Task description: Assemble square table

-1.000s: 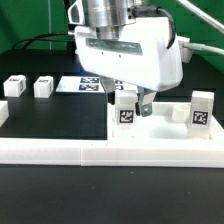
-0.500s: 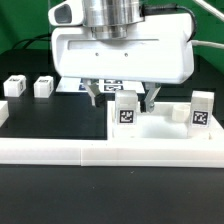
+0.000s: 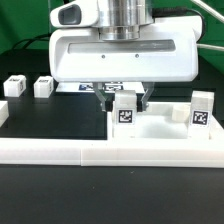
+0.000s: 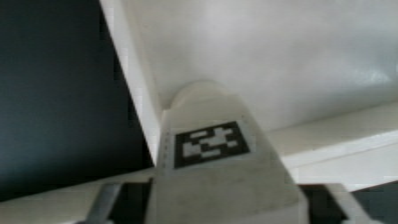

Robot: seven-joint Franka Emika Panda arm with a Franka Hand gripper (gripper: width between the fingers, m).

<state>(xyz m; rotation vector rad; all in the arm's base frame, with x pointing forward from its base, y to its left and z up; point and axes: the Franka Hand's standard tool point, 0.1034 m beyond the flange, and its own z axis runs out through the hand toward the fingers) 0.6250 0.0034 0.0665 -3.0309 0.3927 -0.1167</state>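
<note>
No words could be read anywhere; the only markings were black-and-white square tags. One tag faced outward on the middle leg (image 3: 125, 108), a small white block standing upright on the square tabletop (image 3: 165, 132), near the tabletop's edge at the exterior view's left. The gripper (image 3: 124, 98) hung over it, its dark fingers (image 3: 108, 96) pressed against both sides of this leg, clamped on it (in the wrist view the leg filled the gap between them). A second tagged leg (image 3: 201, 108) stood on the tabletop toward the exterior view's right, well apart.

On the black table (image 3: 50, 120) lay a far-left leg (image 3: 15, 86) and a neighbouring leg (image 3: 43, 86). The marker board (image 3: 78, 85) lay behind, partly hidden by the gripper's broad white body. A long white border rail (image 3: 60, 152) ran across the front. The tabletop was smooth white plastic.
</note>
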